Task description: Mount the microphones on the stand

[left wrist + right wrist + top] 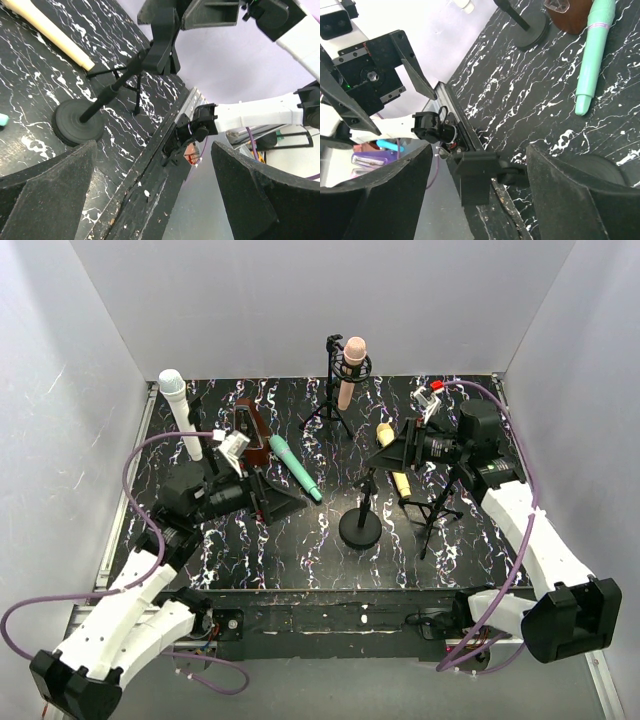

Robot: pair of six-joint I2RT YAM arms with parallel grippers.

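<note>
A white microphone (180,410) stands upright in a stand at the far left, and a peach-pink microphone (350,370) sits in a tripod stand at the back. On the table lie a teal microphone (295,468) (592,55) and a yellow microphone (398,478) (47,32), the yellow one partly under my right gripper. A round-base stand (361,525) (77,122) rises at centre with its clip (162,42) (480,175) bare. My right gripper (392,453) (480,195) is open, and the clip sits between its fingers. My left gripper (275,498) (155,190) is open and holds nothing, just left of that stand.
A brown metronome block (250,430) (570,20) stands by the white microphone's stand. A bare tripod stand (435,510) is under my right arm. The table's near edge (150,170) is well away from both grippers. White walls close in three sides.
</note>
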